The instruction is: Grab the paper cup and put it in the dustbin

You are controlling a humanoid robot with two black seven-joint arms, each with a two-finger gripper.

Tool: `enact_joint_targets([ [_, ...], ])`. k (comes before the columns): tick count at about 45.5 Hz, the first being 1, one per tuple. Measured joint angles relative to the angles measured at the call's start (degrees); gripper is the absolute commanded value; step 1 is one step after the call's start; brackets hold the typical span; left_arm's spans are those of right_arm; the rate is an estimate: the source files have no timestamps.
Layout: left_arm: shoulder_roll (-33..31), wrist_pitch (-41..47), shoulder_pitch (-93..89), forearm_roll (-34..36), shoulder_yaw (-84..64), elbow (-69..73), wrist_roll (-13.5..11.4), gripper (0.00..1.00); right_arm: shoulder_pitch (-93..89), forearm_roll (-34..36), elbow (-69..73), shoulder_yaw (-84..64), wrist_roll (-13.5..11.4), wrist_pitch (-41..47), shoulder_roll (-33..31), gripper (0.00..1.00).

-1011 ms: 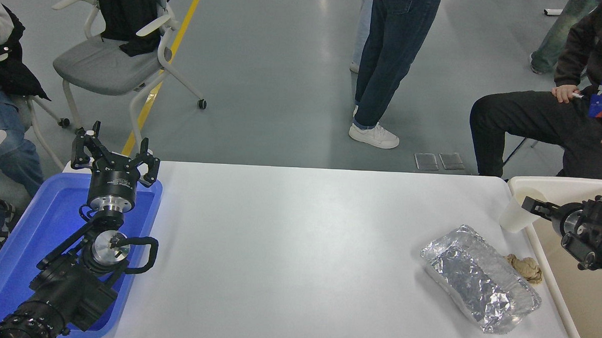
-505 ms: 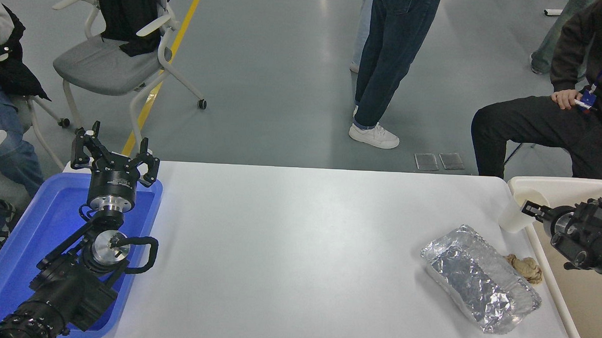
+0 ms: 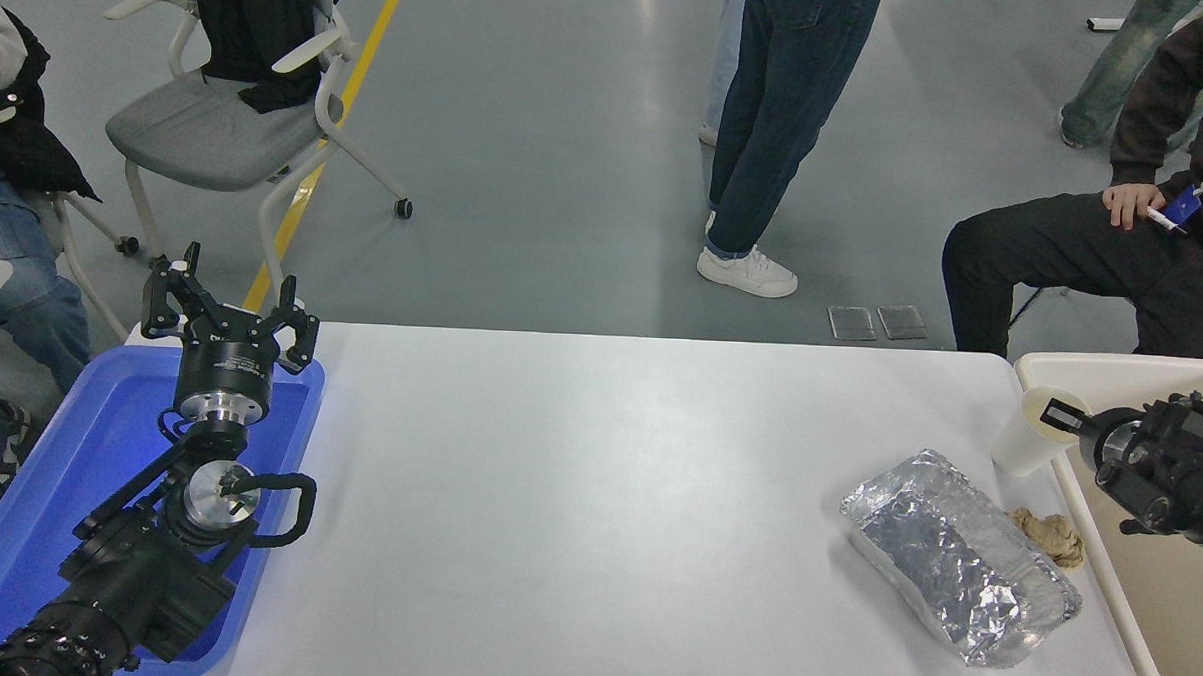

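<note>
At the far left, a blue plastic tray (image 3: 46,479) is seen overhanging the desk's (image 3: 597,478) left edge, and the left arm is parked above it, its left tool (image 3: 230,310) raised near the desk's far-left corner with the fingers spread apart around nothing. From the tray's right rim a wide bare stretch of white desk is left open through the middle, up to the far edge, beyond which a grey chair (image 3: 219,125) and a standing person's legs (image 3: 769,134) are seen on the floor. Toward the right, a crinkled silver foil tray (image 3: 959,561) is laid at a slant near the desk's front-right part, and a crumpled brown paper wad (image 3: 1050,537) is tucked just beside it, between the foil and the dustbin (image 3: 1111,371). The paper cup (image 3: 1028,443) is held tilted at the dustbin's left rim, its base over the desk and its mouth toward the bin. It is gripped at the rim by the right tool (image 3: 1059,414), which is clamped on it and reaches in from the right edge over the cream-beige bin. A seated person (image 3: 1115,246) is placed behind the bin.
</note>
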Motion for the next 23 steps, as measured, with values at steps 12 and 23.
enact_joint_targets([
  [12, 0.0, 0.0, -0.01, 0.0, 0.02, 0.0, 0.0, 0.99, 9.72, -0.36, 10.22, -0.77, -0.94, 2.57, -6.67, 0.0],
  [23, 0.0, 0.0, -0.01, 0.04, 0.06, 0.0, 0.13, 0.99, 26.27, -0.69, 17.96, -8.26, -1.48, 11.1, -13.99, 0.0],
])
